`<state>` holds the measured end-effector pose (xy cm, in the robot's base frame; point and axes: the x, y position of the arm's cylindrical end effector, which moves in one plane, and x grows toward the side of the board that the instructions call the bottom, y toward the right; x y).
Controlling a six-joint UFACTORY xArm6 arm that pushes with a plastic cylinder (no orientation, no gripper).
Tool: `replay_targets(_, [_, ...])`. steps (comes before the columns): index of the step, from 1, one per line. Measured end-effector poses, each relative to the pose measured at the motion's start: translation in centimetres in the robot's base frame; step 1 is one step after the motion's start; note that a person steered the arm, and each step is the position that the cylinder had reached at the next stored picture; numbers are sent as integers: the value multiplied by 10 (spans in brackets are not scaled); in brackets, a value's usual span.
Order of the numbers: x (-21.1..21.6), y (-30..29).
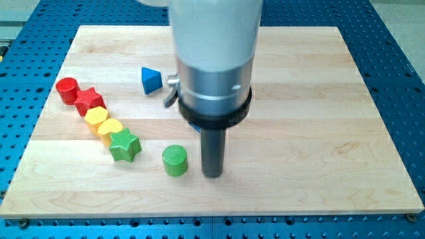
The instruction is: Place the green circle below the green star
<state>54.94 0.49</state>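
The green circle [175, 160] is a short cylinder standing on the wooden board [319, 146], left of centre near the view's bottom. The green star [125, 145] lies to its left and slightly higher, with a small gap between them. My tip [212, 174] rests on the board just to the right of the green circle, close to it but not clearly touching. The arm's wide grey body hangs above the tip and hides the board behind it.
A diagonal row of blocks runs up-left from the green star: a yellow heart [111, 129], a yellow block [97, 118], a red star [89, 101] and a red cylinder [66, 88]. A blue triangle [151, 79] lies above, left of the arm.
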Motion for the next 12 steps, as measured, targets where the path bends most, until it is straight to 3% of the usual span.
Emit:
replay_targets(1, [2,-32])
replay_targets(3, [59,-86])
replay_targets(6, [27,-89])
replay_targets(8, [31,-141])
replay_targets(10, [43,-144])
replay_targets(11, [69,-173])
replay_targets(12, [25,-230])
